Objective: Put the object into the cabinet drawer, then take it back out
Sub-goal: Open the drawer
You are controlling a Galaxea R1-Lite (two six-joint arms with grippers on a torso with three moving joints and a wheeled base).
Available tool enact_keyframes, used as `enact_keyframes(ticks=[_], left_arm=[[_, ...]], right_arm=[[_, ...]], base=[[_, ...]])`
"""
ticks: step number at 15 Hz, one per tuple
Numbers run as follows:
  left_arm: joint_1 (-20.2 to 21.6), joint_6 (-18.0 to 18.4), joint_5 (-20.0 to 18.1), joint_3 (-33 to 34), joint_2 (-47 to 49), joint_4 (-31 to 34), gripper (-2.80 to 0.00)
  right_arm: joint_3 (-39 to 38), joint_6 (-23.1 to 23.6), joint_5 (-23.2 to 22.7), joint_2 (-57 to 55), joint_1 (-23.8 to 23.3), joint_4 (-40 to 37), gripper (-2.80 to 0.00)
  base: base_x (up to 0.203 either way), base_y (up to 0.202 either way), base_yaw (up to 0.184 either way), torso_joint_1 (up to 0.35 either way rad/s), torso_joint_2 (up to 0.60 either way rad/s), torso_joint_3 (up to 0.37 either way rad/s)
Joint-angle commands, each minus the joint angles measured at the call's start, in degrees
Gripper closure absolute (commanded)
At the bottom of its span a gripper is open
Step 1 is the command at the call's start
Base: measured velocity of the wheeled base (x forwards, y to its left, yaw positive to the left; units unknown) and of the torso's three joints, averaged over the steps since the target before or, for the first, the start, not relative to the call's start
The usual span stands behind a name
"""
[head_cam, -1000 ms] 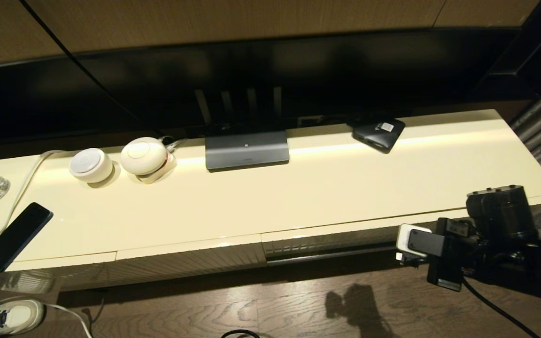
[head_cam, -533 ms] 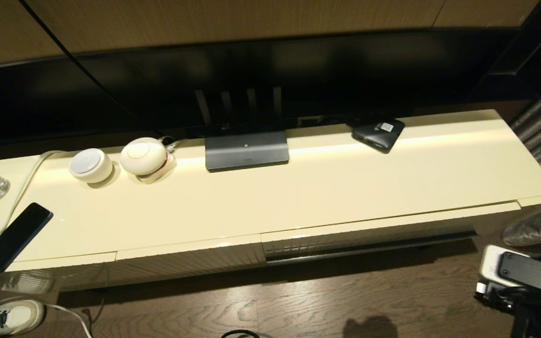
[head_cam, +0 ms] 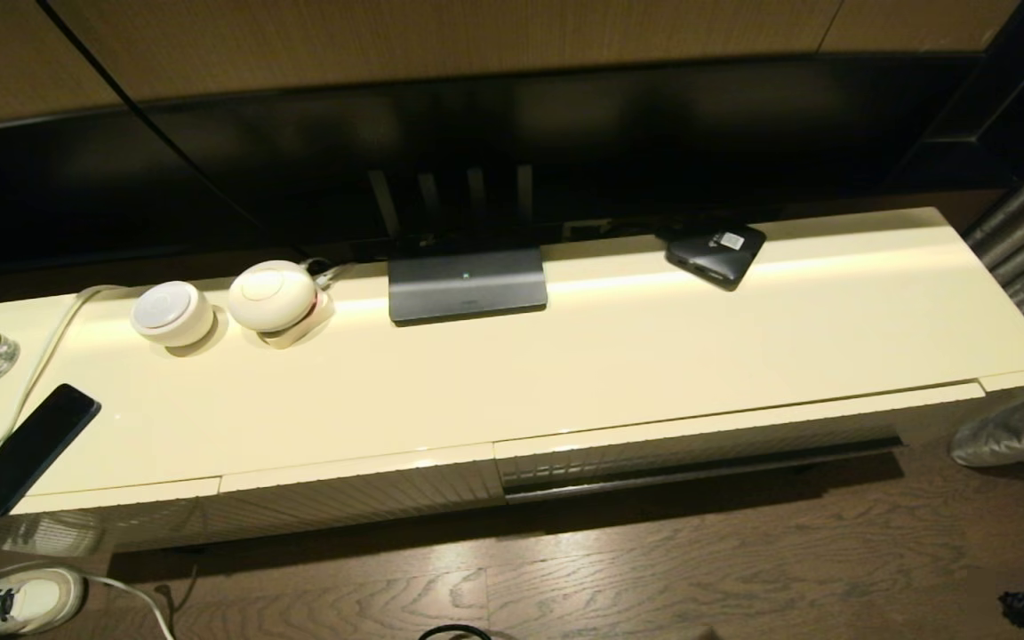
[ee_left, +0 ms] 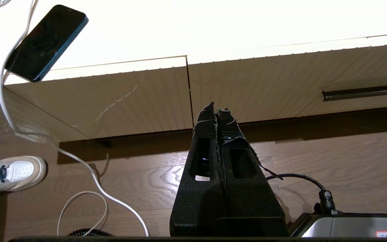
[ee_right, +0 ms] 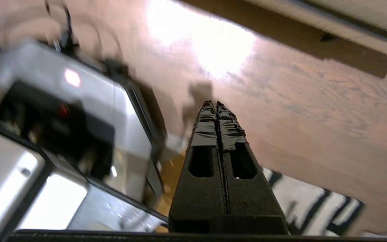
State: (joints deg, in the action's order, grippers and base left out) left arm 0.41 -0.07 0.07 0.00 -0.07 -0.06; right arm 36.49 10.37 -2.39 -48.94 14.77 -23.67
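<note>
Both hands are empty, fingers pressed together: the left hand (ee_left: 216, 111) parked low before the cabinet, the right hand (ee_right: 216, 105) over the floor. The drawer (head_cam: 699, 447) looks shut. No umbrella shows anywhere, perhaps inside it.

Warm, dim room light. The glossy cabinet top (head_cam: 619, 356) throws a pale glare band; above the left gripper (ee_left: 216, 109) it washes out white. Motion blur smears the floor (ee_right: 314, 101) around the right gripper (ee_right: 216, 105), a bright glare patch beyond its tips.
</note>
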Motion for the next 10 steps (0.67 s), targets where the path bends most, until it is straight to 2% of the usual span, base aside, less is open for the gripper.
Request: enact_keyframes(ticks=[1, 4, 8, 10], left_arm=[[0.0, 0.0, 0.0, 0.2, 0.1, 0.0, 0.00], [0.0, 0.0, 0.0, 0.2, 0.1, 0.0, 0.00], [0.0, 0.0, 0.0, 0.2, 0.1, 0.0, 0.00], [0.0, 0.0, 0.0, 0.2, 0.1, 0.0, 0.00]], right_arm=[[-0.2, -0.7, -0.1, 6.2, -0.1, -1.0, 0.00], [1.9, -0.8, -0.1, 7.5, -0.1, -3.6, 0.00], [0.5, -1.2, 0.0, 9.4, -0.5, -3.7, 0.00], [0.4, -1.3, 0.1, 10.2, -3.1, -3.6, 0.00]], base=[[0.000, 0.000, 0.000, 0.000, 0.00, 0.000], [0.000, 0.000, 0.000, 0.000, 0.00, 0.000], [0.000, 0.000, 0.000, 0.000, 0.00, 0.000], [0.000, 0.000, 0.000, 0.000, 0.00, 0.000]])
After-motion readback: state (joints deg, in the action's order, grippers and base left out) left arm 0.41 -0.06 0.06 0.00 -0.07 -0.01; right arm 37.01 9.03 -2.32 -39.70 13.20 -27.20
